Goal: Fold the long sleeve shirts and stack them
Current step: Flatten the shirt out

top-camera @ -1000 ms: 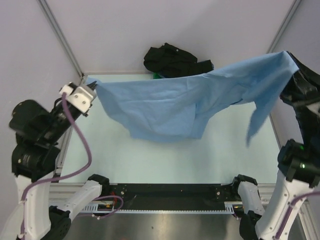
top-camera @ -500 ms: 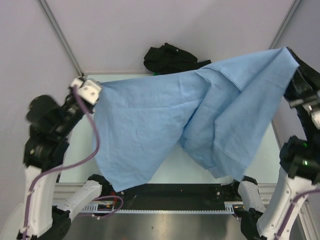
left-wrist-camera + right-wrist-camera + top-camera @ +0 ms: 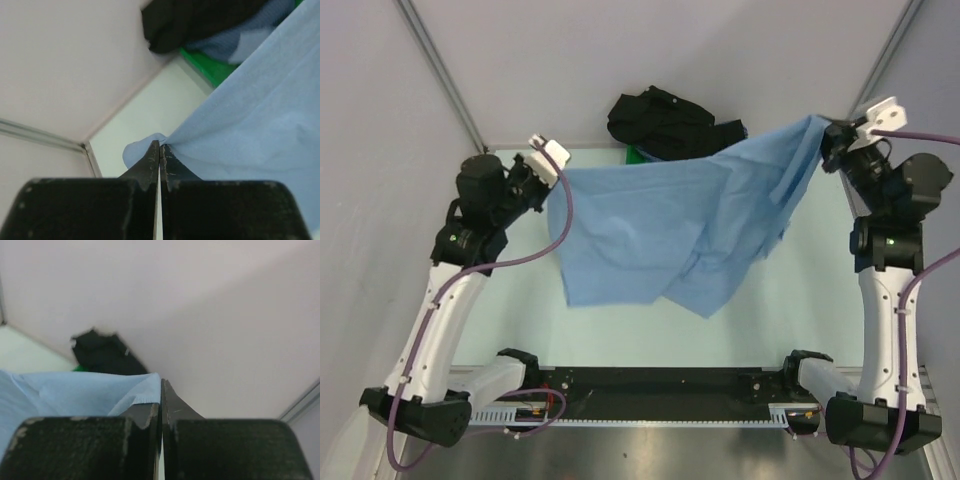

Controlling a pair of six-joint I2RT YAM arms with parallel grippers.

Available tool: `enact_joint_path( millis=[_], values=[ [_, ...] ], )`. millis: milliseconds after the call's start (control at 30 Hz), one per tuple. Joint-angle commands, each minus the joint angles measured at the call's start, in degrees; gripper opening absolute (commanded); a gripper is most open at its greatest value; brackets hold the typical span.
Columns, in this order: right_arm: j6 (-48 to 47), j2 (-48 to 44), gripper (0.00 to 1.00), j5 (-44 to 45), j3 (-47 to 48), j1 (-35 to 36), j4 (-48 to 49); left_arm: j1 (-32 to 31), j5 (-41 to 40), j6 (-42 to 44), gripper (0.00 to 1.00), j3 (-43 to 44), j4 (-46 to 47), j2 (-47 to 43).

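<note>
A pale green table top is enclosed by plain whitish walls. A slanted aluminium post is set at the far left corner and a like post at the far right. Only a sliver of a green plastic tray is shown at the table's far edge. A black rail is laid along the near edge, and a brushed metal surface is seen below it

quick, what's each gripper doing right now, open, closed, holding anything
Left gripper: closed, pinching one corner of the blue shirt.
Right gripper: closed, pinching the blue shirt at its other end.
</note>
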Motion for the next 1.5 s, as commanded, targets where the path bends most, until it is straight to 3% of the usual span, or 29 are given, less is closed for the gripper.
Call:
enact_joint_path(
  millis=[0, 267, 533, 800, 967, 1067, 1167, 1367, 1467],
  values=[
    [3.6, -3.2, 0.00, 8.0, 13.8, -0.5, 13.4, 0.6, 2.6, -4.5, 0.00, 11.8, 3.4, -3.0],
    [5.2, -4.0, 0.00, 17.2, 29.3, -0.5, 16.1, 0.4, 7.9, -8.2, 0.00, 32.2, -0.9, -4.3],
    [4.1, -2.3, 0.00, 21.1, 45.6, -0.3, 16.0, 0.4, 6.8, -13.8, 0.00, 48.2, -0.6, -3.7],
    [2.0, 4.9, 0.00, 22.8, 57.0, 0.2, 16.5, 0.4, 3.2, -17.0, 0.00, 53.4, 2.0, -2.5],
    [1.0, 6.5, 0.00, 22.9, 56.9, 0.5, 15.8, 0.5, 2.5, -16.4, 0.00, 51.9, 1.2, -2.1],
    [0.8, 2.1, 0.00, 19.7, 45.6, 0.9, 17.4, 0.5, 2.5, -14.0, 0.00, 45.8, 1.2, -3.7],
    [-0.9, -4.3, 0.00, 12.5, 30.8, 0.9, 16.6, 0.5, 2.9, -9.6, 0.00, 34.2, 1.2, -7.3],
    [-9.2, -14.8, 0.00, 1.3, 1.2, 0.9, 12.0, 0.5, 5.4, -1.5, 0.00, -0.8, 6.2, -15.3],
    [-14.0, -15.4, 0.00, -3.7, -10.9, 1.5, 10.9, 0.5, 5.7, 1.4, 0.00, -13.6, 9.9, -13.9]
  ],
)
